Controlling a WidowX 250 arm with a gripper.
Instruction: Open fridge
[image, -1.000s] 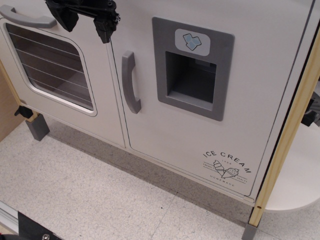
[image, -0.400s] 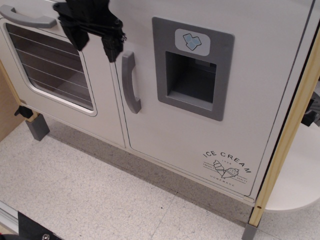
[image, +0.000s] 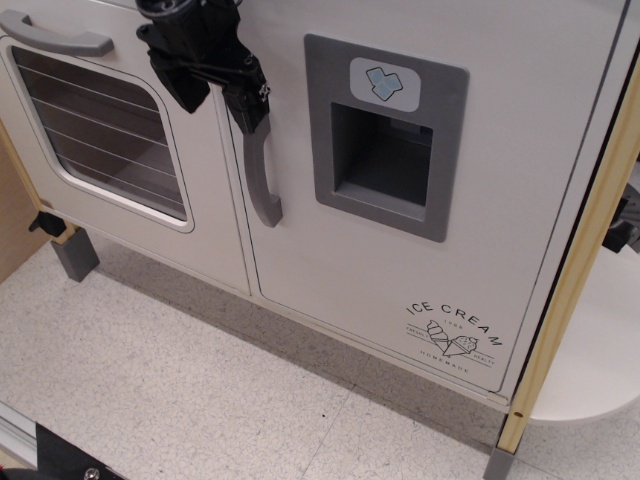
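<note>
The fridge door (image: 520, 180) is large and white and stands shut. It has a grey vertical handle (image: 262, 180), a grey recessed dispenser panel (image: 385, 140), a blue ice-cube sticker (image: 385, 83) and "ICE CREAM" print (image: 455, 325). My black gripper (image: 218, 98) comes down from the top edge with its fingers apart. Its right finger (image: 248, 105) covers the top end of the handle. Its left finger (image: 185, 88) hangs over the oven door left of the handle. Nothing is held between them.
The white oven door (image: 100, 130), with a wire-rack window and a horizontal grey handle (image: 55, 38), is left of the fridge. A wooden post (image: 580, 260) runs down the right side. The speckled floor (image: 200, 390) lies below, with a grey foot (image: 75, 255) at left.
My gripper has moved down and to the right, from above the gap between the doors to the top of the fridge handle. The fridge door has not moved.
</note>
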